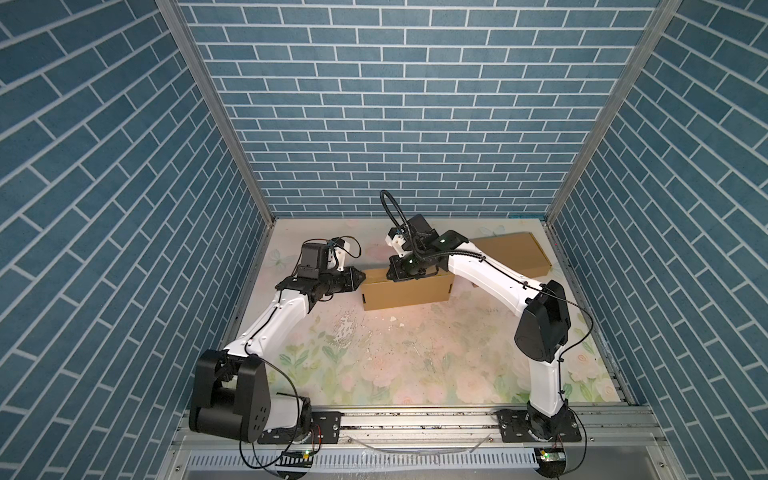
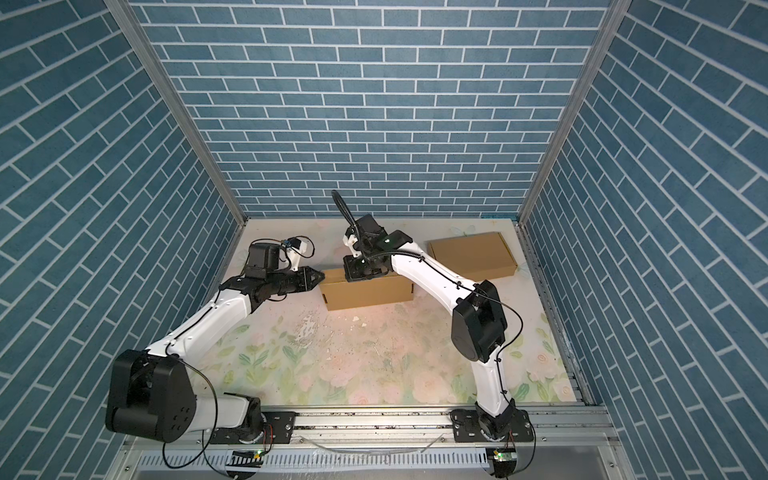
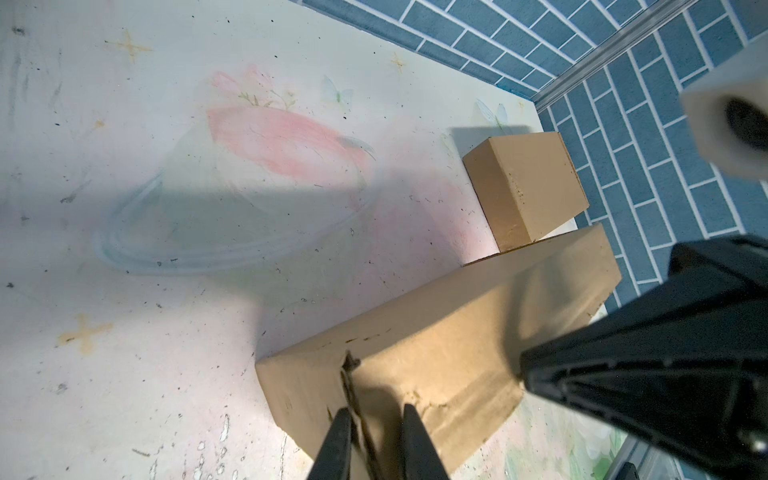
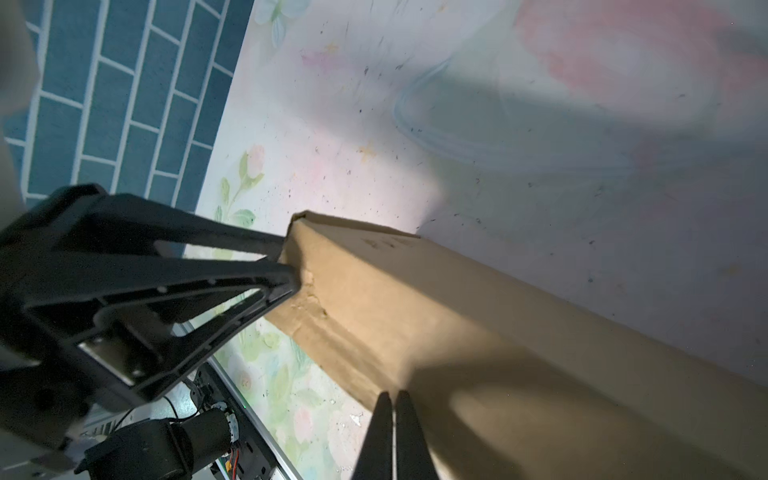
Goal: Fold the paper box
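Floral tabletop [image 1: 395, 365]: lower frame.
Paper box [image 1: 407, 293]: mid-frame, lying lengthwise.
Left gripper [image 1: 360, 277]: pinching the box's left end flap, probably to tuck it.
Right gripper [image 4: 395, 401]: fingers together, empty, moving quickly along the box top.
Second cardboard box [image 1: 515, 251]: upper right, set apart.

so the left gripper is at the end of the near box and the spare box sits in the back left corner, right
Not quite: the spare box sits toward the back right corner, not the back left, as both top views show. The rest holds: the left gripper is at the end of the near box.
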You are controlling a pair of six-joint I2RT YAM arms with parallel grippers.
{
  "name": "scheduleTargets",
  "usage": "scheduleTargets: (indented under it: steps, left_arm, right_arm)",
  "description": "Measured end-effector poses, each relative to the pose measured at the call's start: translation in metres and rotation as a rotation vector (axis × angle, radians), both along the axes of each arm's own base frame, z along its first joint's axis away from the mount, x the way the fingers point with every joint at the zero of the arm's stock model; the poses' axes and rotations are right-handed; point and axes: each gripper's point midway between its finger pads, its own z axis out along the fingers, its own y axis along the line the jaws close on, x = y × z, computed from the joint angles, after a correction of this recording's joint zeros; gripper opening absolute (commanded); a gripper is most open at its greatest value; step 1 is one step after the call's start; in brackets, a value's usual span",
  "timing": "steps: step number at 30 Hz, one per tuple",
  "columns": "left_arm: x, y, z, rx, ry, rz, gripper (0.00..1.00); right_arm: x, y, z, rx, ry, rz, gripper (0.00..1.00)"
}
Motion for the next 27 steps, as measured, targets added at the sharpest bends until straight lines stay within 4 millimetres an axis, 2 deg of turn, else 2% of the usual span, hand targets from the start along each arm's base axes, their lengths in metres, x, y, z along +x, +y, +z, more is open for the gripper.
scheduleTargets:
  steps: [4,6,9,12,14,18,22,25,27]
  left_arm:
    - [-0.001,-0.001,0.001,0.009,-0.013,-0.002,0.24]
    - [-0.003,-0.002,0.001,0.018,-0.025,-0.001,0.26]
    - [-0.005,-0.005,0.002,0.035,-0.059,0.002,0.3]
    - [-0.012,-0.009,0.003,0.047,-0.118,0.002,0.34]
    - [-0.02,-0.014,0.004,0.051,-0.16,-0.002,0.35]
    - [-0.036,-0.024,0.003,0.063,-0.22,-0.021,0.37]
    - [-0.047,-0.026,0.002,0.079,-0.231,-0.024,0.39]
    - [-0.056,-0.022,0.0,0.09,-0.225,-0.019,0.45]
    - [-0.063,-0.018,-0.001,0.095,-0.214,-0.013,0.55]
  right_arm:
    - [0.039,-0.047,0.028,0.011,-0.076,-0.098,0.35]
    - [0.056,-0.084,0.045,-0.011,-0.141,-0.174,0.45]
    - [0.071,-0.148,0.057,-0.084,-0.211,-0.309,0.52]
    - [0.069,-0.196,0.048,-0.144,-0.207,-0.406,0.54]
    - [0.061,-0.215,0.034,-0.179,-0.184,-0.437,0.54]
    - [0.038,-0.225,0.005,-0.215,-0.121,-0.438,0.54]
    - [0.02,-0.229,-0.011,-0.205,-0.074,-0.449,0.58]
    - [0.007,-0.229,-0.015,-0.165,-0.045,-0.471,0.66]
    - [0.0,-0.228,-0.016,-0.132,-0.027,-0.485,0.7]
